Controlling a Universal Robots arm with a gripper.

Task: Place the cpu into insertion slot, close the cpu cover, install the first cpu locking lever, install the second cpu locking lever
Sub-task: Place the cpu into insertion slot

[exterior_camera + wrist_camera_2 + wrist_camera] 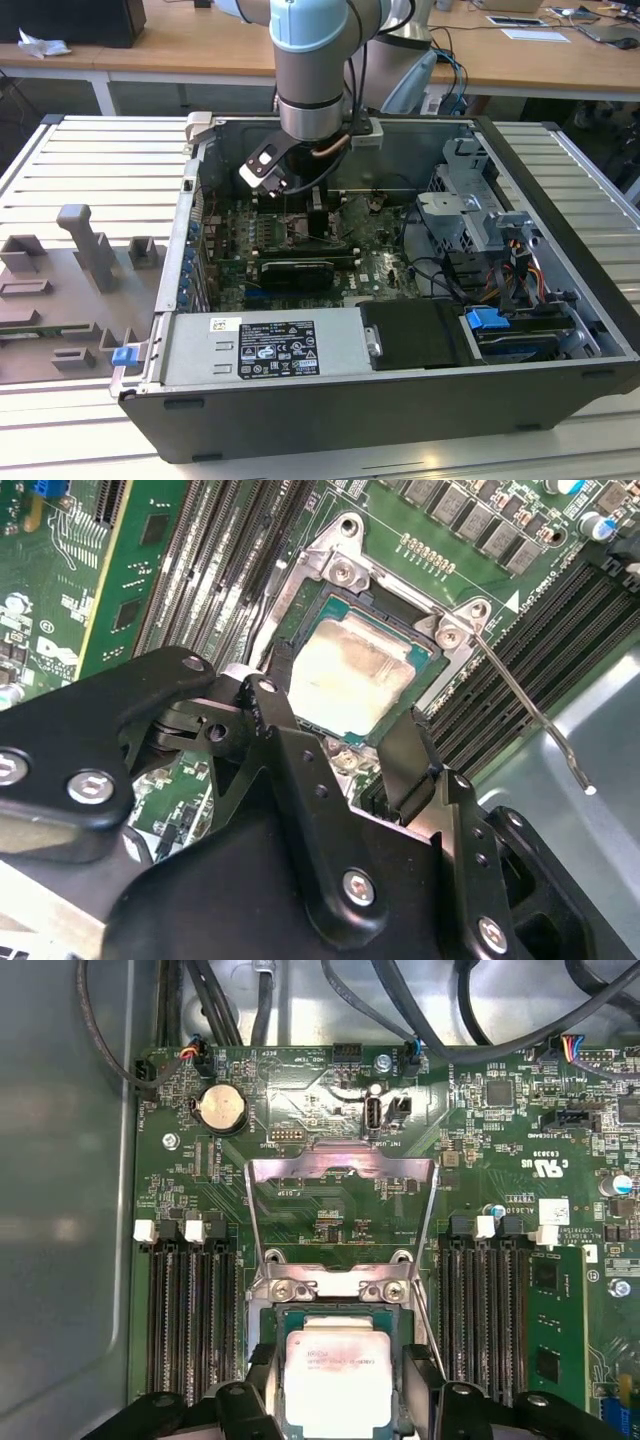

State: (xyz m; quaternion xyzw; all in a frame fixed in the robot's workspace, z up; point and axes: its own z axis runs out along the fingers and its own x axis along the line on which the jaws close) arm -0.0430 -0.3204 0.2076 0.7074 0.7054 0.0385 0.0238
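The cpu (338, 1360), a pale silvery square chip, sits low in the insertion slot (335, 1286), squarely inside its silvery rim. My gripper (340, 1375) straddles it, with one black finger (262, 1365) just clear of each of two opposite edges. The second wrist view shows the same: open gripper (340, 725) over the cpu (360, 670) inside the slot's rim (345, 575). The cpu cover (340, 1165), a thin metal frame with a big window, stands swung open behind the slot. A thin locking lever (530, 715) juts out free beside the slot. In the exterior view the gripper (300, 205) is down inside the computer case.
Long black memory slots (185, 1330) flank the socket on both sides. A coin battery (222, 1108) and dark cables (470, 1020) lie beyond the cover. The case (560, 230) holds a power supply (265, 350) and a drive cage (470, 210). A grey fixture (80, 260) stands at the exterior view's left.
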